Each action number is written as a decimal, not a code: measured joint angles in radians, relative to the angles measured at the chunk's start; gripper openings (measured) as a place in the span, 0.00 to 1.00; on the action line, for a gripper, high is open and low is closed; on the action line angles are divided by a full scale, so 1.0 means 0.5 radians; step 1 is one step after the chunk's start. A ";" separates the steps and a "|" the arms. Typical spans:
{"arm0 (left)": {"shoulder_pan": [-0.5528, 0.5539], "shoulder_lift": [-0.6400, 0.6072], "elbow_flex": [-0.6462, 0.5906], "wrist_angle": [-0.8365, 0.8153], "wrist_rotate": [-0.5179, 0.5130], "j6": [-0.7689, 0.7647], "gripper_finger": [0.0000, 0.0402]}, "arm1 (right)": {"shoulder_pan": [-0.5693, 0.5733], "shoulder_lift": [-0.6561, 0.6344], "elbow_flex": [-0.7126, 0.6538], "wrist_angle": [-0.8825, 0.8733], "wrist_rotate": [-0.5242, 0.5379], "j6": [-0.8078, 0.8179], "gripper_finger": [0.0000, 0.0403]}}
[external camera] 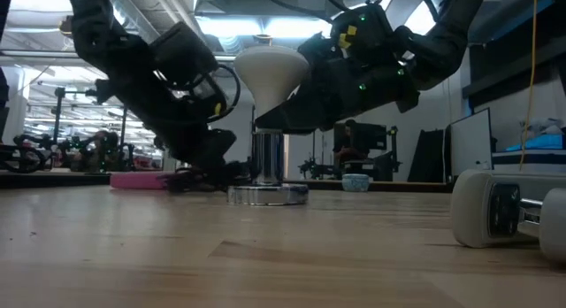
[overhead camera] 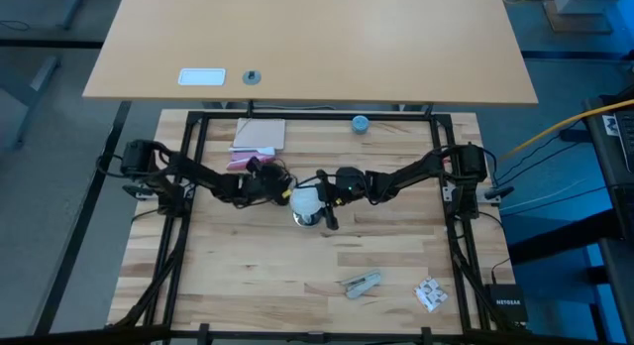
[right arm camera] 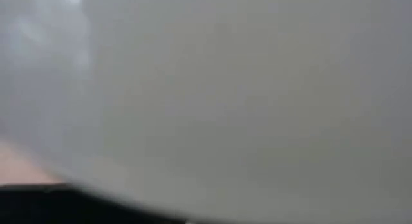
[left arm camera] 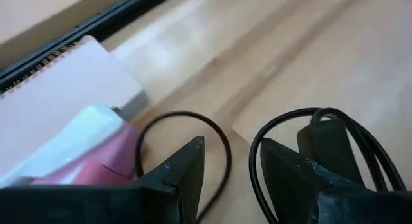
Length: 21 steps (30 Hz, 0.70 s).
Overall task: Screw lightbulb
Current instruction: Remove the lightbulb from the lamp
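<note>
White lightbulb (external camera: 270, 71) bears no readable writing; right claw (overhead camera: 324, 191) grips it

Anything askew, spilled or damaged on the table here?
Nothing stands out. The white frosted lightbulb sits upright on the shiny silver lamp base, with the right gripper at it and the left gripper low beside the base.

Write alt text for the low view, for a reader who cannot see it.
A white lightbulb stands upright on a chrome socket with a round base on the wooden table, the right gripper closed around its neck. The left gripper sits low beside the socket, and a pink object lies behind.
</note>
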 joint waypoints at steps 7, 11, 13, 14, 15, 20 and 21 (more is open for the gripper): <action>0.103 -0.052 0.001 0.031 0.096 -0.072 0.36 | -0.001 0.000 0.000 0.002 0.069 -0.001 0.39; 0.099 -0.188 0.002 -0.003 0.256 -0.040 0.36 | -0.001 0.000 0.000 0.002 0.093 -0.002 0.39; 0.098 -0.283 0.004 -0.004 0.329 0.006 0.36 | -0.001 0.000 0.000 0.002 0.097 -0.002 0.39; 0.098 -0.343 0.004 -0.018 0.363 0.032 0.36 | -0.001 0.000 0.000 0.002 0.101 -0.002 0.39; 0.098 -0.401 0.004 -0.037 0.395 0.047 0.36 | -0.001 0.000 0.000 0.002 0.106 -0.002 0.39; 0.072 -0.714 0.007 -0.335 0.603 0.042 0.36 | -0.002 0.000 0.000 0.002 0.108 -0.002 0.39; 0.059 -0.776 0.007 -0.417 0.657 0.018 0.36 | -0.002 0.000 0.000 0.005 0.110 -0.002 0.39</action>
